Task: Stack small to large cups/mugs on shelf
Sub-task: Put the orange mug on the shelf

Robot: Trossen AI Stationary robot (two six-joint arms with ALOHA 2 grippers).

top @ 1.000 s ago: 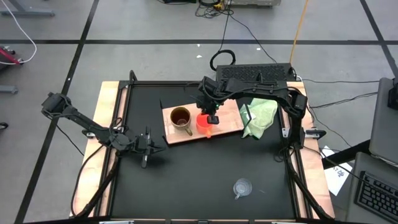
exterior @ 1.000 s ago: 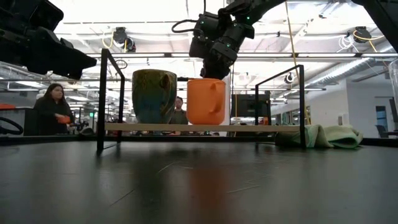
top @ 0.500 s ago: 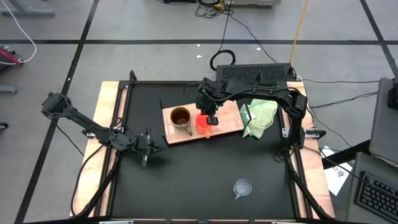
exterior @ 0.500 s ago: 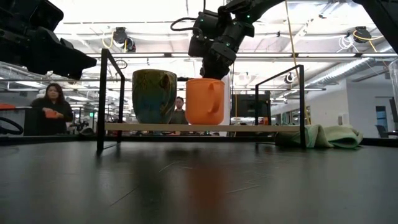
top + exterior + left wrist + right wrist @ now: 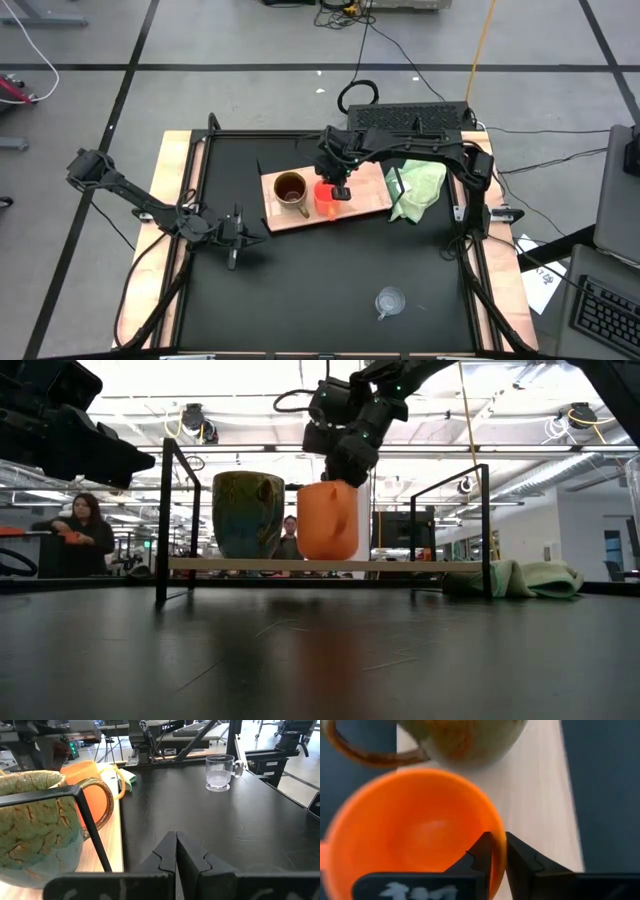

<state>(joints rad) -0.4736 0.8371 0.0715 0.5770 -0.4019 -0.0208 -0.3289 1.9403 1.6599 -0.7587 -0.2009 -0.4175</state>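
Observation:
The large brown-gold mug (image 5: 290, 188) stands upright on its base on the light-wood shelf (image 5: 368, 200). Right beside it is the orange cup (image 5: 325, 198), with my right gripper (image 5: 341, 190) shut on it from above; in the low view the orange cup (image 5: 327, 520) stands tilted next to the mug (image 5: 248, 513). The small clear cup (image 5: 388, 301) stands on the black table near the front edge. My left gripper (image 5: 232, 242) is shut and empty over the table, left of the shelf. My right gripper pinches the orange cup's rim (image 5: 499, 845), one finger (image 5: 481, 854) inside the cup and the other (image 5: 519, 856) outside. The fingers come from above, pointing down. The cup is tilted; whether its base still touches the shelf board I cannot tell.
A light green cloth (image 5: 418, 188) lies at the shelf's right end. Black bracket posts (image 5: 163, 520) stand at the shelf's edges. A person (image 5: 78, 540) shows in the room beyond the table. Open black table lies between the shelf and the clear cup.
My right gripper has moved a little toward the table's left, toward the brown-gold mug, carrying the orange cup. The cup has tipped from upright and turned, but its handle still shows in the low view.

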